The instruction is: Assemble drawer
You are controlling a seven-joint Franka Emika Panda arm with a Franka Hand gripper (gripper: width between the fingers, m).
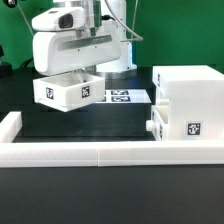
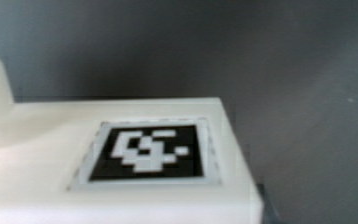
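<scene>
My gripper [image 1: 72,74] is shut on a small white open-top tray [image 1: 68,90] and holds it in the air above the black table, on the exterior view's left. The tray shows black-and-white tags on two sides. The fingers are hidden behind the tray's wall. In the wrist view a tagged white face of the tray [image 2: 149,150] shows close up at the lower left, and no fingers show. The tall boxy housing [image 1: 190,100] stands at the exterior view's right. A second tray [image 1: 160,127] sits in its lower slot, front end sticking out toward the held tray.
The marker board [image 1: 127,96] lies flat on the table behind the held tray. A long low white border wall [image 1: 90,152] runs along the front edge and turns up at the exterior view's left [image 1: 10,125]. The black table [image 1: 100,125] lies between tray and housing.
</scene>
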